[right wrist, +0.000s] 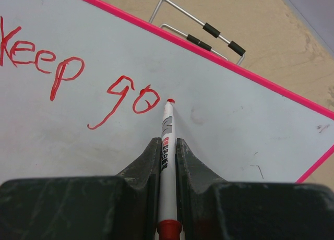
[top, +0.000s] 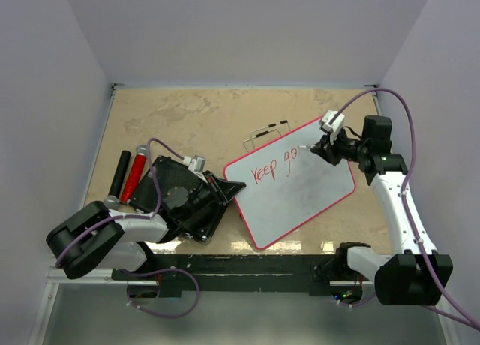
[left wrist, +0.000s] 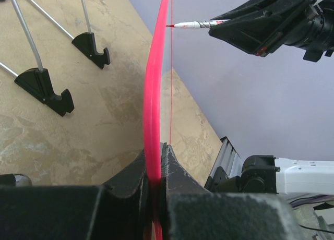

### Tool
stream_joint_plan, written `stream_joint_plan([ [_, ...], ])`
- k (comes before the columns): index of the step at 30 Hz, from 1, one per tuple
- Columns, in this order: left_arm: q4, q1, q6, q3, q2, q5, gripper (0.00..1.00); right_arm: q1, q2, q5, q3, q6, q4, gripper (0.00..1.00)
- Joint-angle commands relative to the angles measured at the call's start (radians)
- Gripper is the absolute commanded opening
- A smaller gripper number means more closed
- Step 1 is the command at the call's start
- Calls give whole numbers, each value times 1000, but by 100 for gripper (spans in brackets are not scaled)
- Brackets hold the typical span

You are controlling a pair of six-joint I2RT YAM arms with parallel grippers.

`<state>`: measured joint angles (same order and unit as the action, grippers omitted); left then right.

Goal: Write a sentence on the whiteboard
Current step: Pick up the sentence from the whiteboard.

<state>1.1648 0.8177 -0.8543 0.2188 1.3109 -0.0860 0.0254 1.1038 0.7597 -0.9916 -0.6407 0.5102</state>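
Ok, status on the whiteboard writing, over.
Left jaws shut on whiteboard rim. Right jaws shut on marker, tip at board. Sentence reads "Keep go" so far. Nothing blocking the next stroke.

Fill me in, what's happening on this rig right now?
The left gripper is shut on the left edge of the flat white whiteboard with the thin red rim, holding it. The right gripper is shut on a white marker with a red tip, its tip against the board just past the last letter. The red handwritten sentence reads only "Keep go", so the writing is unfinished.
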Motion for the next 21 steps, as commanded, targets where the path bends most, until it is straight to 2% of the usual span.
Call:
stream_joint_plan([
  [1, 21, 3, 83, 4, 2, -69, 0, 2, 28, 52, -25, -63, 51, 0],
  [11, 19, 1, 81, 5, 4, -69, 0, 2, 13, -8, -12, -123, 128, 0],
  [17, 18, 3, 81, 7, 4, -72, 0, 2, -21, -75, -2, -31, 25, 0],
  [21, 18, 1, 81, 7, 4, -74, 0, 2, -12, -62, -21, -1, -15, 0],
])
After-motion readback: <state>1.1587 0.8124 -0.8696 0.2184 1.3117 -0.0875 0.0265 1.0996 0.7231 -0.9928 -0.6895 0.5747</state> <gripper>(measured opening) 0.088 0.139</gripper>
